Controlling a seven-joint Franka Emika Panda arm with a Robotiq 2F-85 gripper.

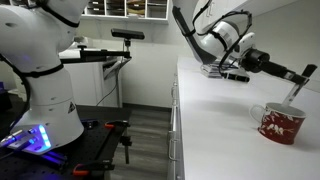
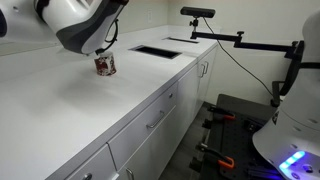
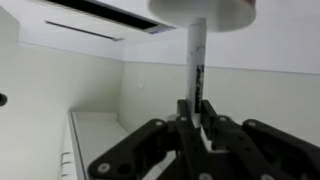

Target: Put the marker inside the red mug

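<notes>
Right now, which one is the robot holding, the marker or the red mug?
The marker: it is pinched in the gripper. The red mug stands by itself on the white counter, with nothing gripping it.

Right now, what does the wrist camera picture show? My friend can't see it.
The dark tool grips a slim, pale marker with dark writing on it. The marker points straight at a round white shape at the picture's top edge, probably the mug. Everything behind is pale and blurry.
</notes>
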